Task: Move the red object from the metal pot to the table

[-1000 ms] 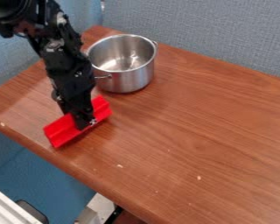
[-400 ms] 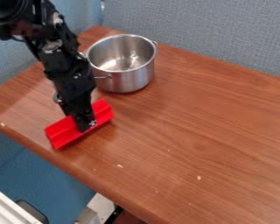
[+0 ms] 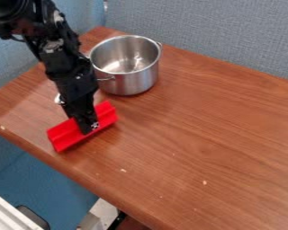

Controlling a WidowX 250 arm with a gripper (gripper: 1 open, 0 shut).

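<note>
No writing on red object [image 3: 82, 127]

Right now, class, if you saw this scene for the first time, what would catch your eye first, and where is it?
The bright red object stands out first, lying on the table near its front left edge. The black gripper points down onto it, jaws on either side of it. Behind them, the shiny metal pot sits empty near the back edge.

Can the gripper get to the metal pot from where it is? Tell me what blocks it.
Probably yes. The gripper stands on the red object on the table, and the metal pot sits close behind it, open-topped, with only bare wood between them. It would first have to let go of the block.
</note>
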